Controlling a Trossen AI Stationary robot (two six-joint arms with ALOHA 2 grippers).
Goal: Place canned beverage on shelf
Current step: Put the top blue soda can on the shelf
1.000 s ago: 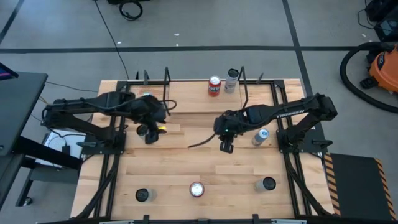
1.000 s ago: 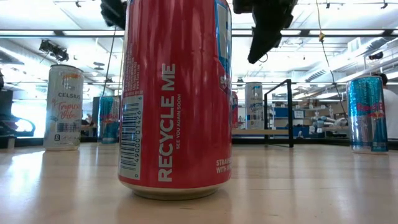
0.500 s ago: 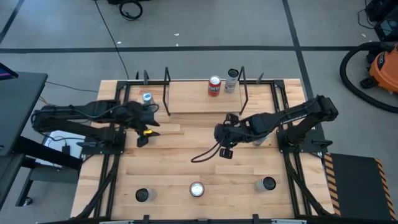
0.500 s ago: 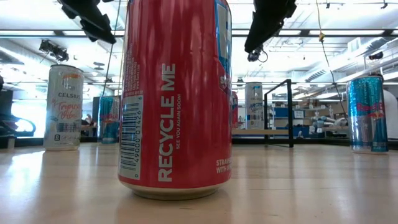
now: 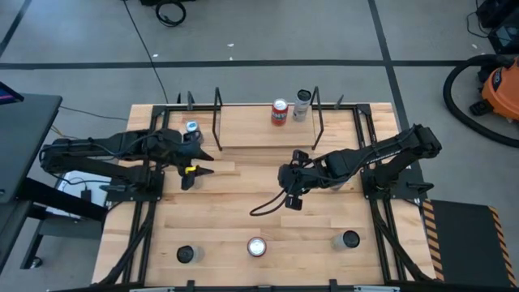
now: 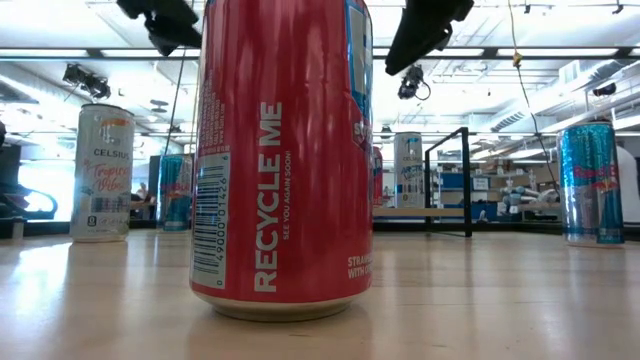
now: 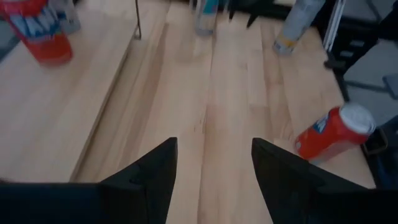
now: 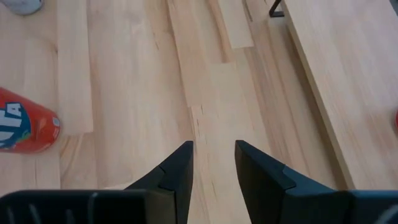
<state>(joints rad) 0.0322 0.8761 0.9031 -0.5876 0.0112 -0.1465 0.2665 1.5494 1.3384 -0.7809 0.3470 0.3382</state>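
Note:
The shelf (image 5: 251,134) is a low light-wood board between black rod uprights at the table's far middle. A red can (image 5: 280,112) and a silver can (image 5: 302,105) stand on it. Three more cans stand near the front edge: a red one (image 5: 257,246), a dark-topped one (image 5: 186,255) and another (image 5: 349,240). One blue-topped can (image 5: 192,127) stands left of the shelf. My left gripper (image 7: 213,146) hangs open above bare table at left centre (image 5: 195,172). My right gripper (image 8: 213,149) hangs slightly open above bare table right of centre (image 5: 291,199). Neither has anything between its fingers.
A dark cable (image 5: 268,207) loops down from my right gripper onto the table. In the low view the front red can (image 6: 285,160) fills the middle, with a white can (image 6: 100,172) to its left and a blue can (image 6: 590,182) to its right. Bare wood lies between the grippers.
My left arm has drawn back toward the table's left edge, and its gripper has tipped up toward level. My right arm has swung a little toward the near edge and now covers a can that showed beside it. Neither gripper has changed its gap.

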